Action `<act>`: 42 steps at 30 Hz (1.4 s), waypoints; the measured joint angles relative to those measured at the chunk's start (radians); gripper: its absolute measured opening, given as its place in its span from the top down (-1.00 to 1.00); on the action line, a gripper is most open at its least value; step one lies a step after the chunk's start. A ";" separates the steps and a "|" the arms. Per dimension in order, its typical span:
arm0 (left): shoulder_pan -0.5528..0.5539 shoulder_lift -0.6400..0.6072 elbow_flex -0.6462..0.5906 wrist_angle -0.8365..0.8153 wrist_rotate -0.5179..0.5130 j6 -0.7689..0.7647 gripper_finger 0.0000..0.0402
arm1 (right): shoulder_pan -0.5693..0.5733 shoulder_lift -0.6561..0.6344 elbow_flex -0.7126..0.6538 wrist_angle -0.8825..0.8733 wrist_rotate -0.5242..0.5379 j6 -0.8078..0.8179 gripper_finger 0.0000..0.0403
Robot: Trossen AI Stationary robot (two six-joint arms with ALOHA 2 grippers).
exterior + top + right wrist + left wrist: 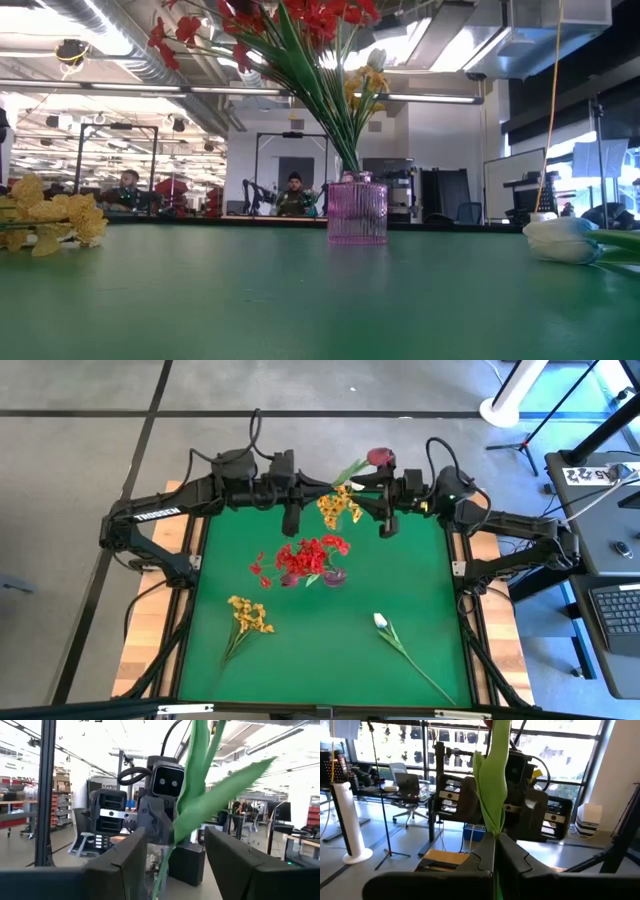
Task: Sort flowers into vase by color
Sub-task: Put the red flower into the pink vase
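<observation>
Left pincer (495, 851) (level) clamping tulip stem (492, 780)

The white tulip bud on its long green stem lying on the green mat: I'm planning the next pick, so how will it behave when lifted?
The white tulip bud on its long green stem looks light. Its thin stem would probably flex, with the bud end drooping. Lying flat, it seems unlikely to roll.

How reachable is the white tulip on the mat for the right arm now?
Probably reachable: the white tulip lies alone on that arm's side; the right gripper is open, merely straddling a stem.
</observation>
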 joint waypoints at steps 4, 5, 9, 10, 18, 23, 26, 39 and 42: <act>-0.015 0.031 0.000 0.045 0.008 0.000 1.00 | 0.000 0.016 0.000 -0.005 -0.001 0.026 0.02; -0.018 0.036 0.000 0.057 0.015 0.000 1.00 | -0.001 0.021 0.000 -0.007 -0.005 0.029 0.02; -0.022 0.062 0.000 0.072 0.022 0.000 1.00 | -0.001 0.039 0.000 -0.001 -0.034 0.037 0.02; -0.021 0.069 0.000 0.072 0.022 0.000 1.00 | -0.001 0.039 0.000 0.000 -0.034 0.043 0.02; -0.022 0.080 0.000 0.051 0.021 -0.002 1.00 | -0.001 0.042 0.000 0.018 -0.052 0.052 0.27; -0.022 0.081 0.000 0.050 -0.004 -0.001 1.00 | -0.001 0.042 0.000 -0.001 -0.059 0.052 0.69; -0.021 0.081 0.000 0.047 -0.009 -0.001 1.00 | -0.001 0.042 0.000 -0.008 -0.059 0.052 0.92; -0.021 0.025 0.000 -0.028 -0.133 0.000 0.76 | -0.001 -0.010 0.000 -0.039 -0.031 0.008 0.96; -0.019 -0.034 0.000 -0.073 -0.189 0.012 0.62 | -0.001 -0.055 0.003 -0.068 -0.022 -0.015 0.97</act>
